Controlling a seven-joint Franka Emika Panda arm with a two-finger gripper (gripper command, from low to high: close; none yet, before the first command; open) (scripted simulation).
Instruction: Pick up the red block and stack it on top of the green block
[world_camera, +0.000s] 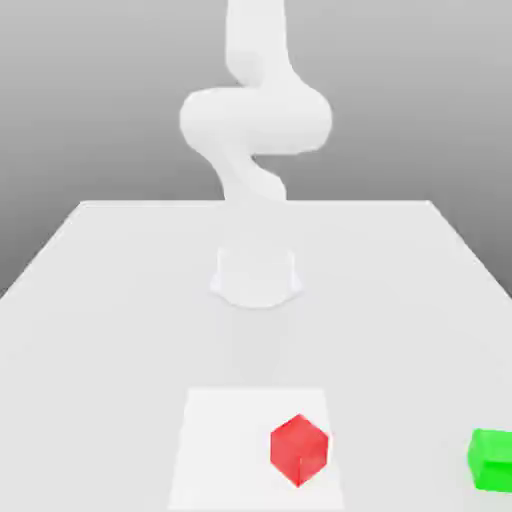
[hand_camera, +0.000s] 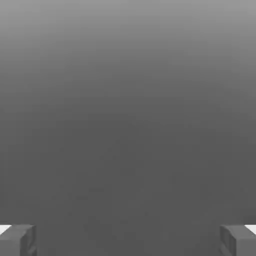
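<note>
Maybe the open gripper (hand_camera: 128, 241) could bump the red block (world_camera: 299, 451), because its corner pointed forward, and knock it askew.

On the exterior view's right, cut off by the picture's edge, I see a plain bright green cube (world_camera: 492, 460). Well apart from it, a plain bright red cube (world_camera: 299, 450) sits on a flat white four-sided patch (world_camera: 225, 450), near the patch's edge on the exterior view's right, one upright corner toward the camera. Both are on my broad pale grey tabletop (world_camera: 110, 350). Farther back, my smooth white jointed arm (world_camera: 256, 120) rises from its rounded base (world_camera: 256, 280) against a grey backdrop (world_camera: 90, 100).
</note>
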